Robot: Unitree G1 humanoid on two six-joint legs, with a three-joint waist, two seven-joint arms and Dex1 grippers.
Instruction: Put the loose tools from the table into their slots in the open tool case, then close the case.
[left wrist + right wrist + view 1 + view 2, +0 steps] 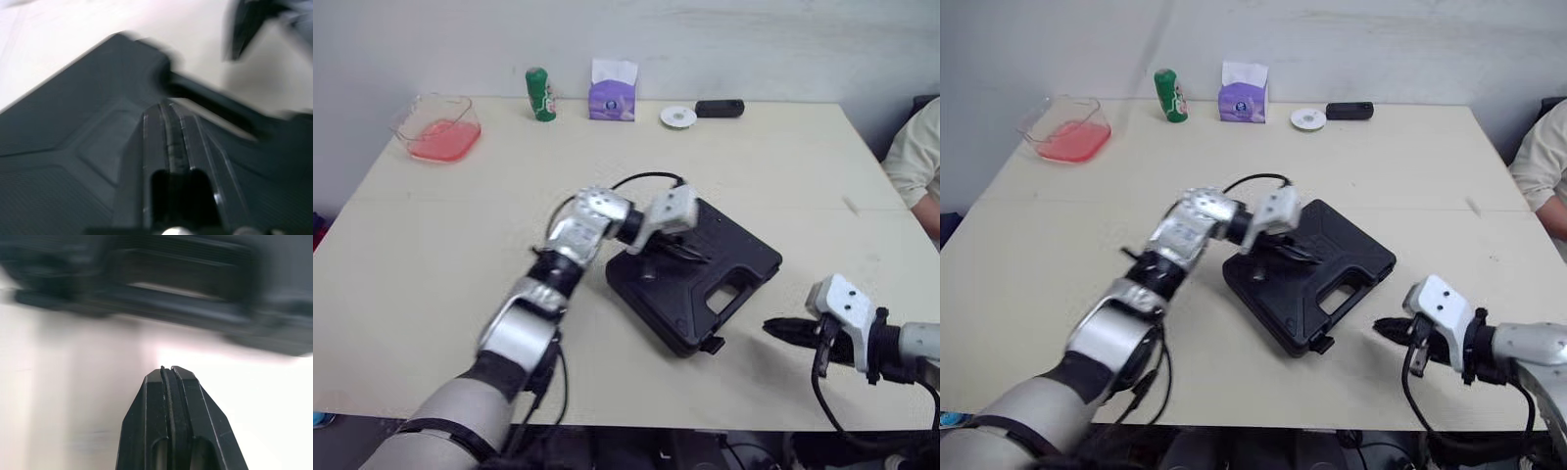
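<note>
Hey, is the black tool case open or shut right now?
Shut. The tool case lies flat on the table with its top half down over its base, and the left gripper moves over it, fingers together.

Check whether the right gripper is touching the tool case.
Apart. The left eye view shows bare table between the right gripper and the tool case.

Can't see inside the case (705, 274): shut. Can't tell whether the left gripper (680, 253) touches it, black on black. Blurred to dark smears in both wrist views, that same case. Cut off by the right edge: a person (920, 157), down to a pale sleeve and a bit of hand. Too small to identify: black object (719, 108) and disc (678, 117) at the far side. Unreadable: label on the bottle (540, 95).
</note>
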